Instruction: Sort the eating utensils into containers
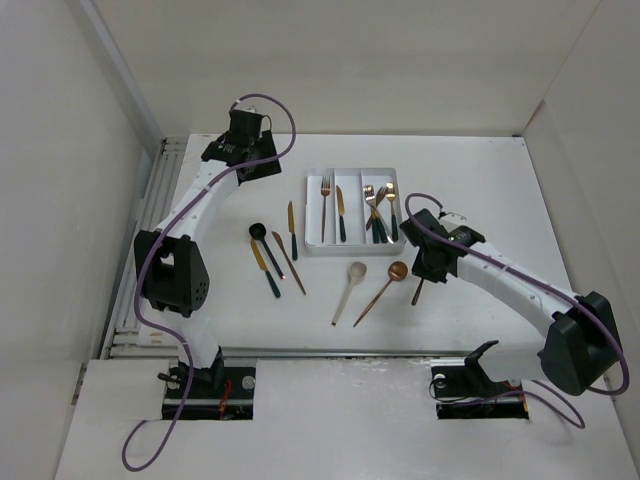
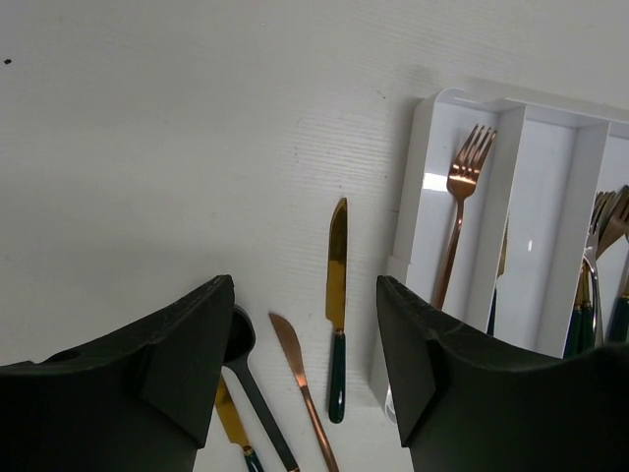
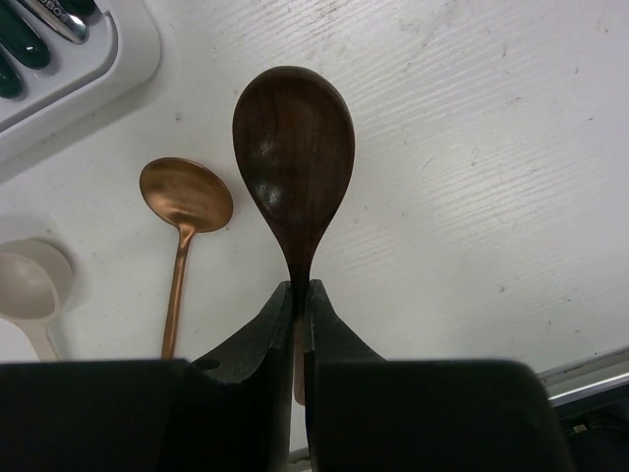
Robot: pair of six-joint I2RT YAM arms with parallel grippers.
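Between the pinched fingers of the right hand (image 3: pixel 300 295) sits the neck of a dark wooden spoon (image 3: pixel 293 147). Its bowl sticks out past the fingertips, over the tabletop (image 3: pixel 472 177). Just left of that hand a copper spoon (image 3: pixel 185 197) lies flat, with a cream spoon (image 3: pixel 29 280) farther left. Ahead and to the left is a corner of the white tray (image 3: pixel 118 59), with green handles inside it.

The left hand (image 2: pixel 305 295) hangs partly open, with nothing between its fingers. Ahead of and below it a gold knife (image 2: pixel 337 285), a copper knife (image 2: pixel 295 359) and a black spoon (image 2: pixel 241 339) lie on the tabletop. The tray stands to this hand's right, with one fork (image 2: pixel 462 187) in the nearest compartment and several utensils crowded in the farthest.
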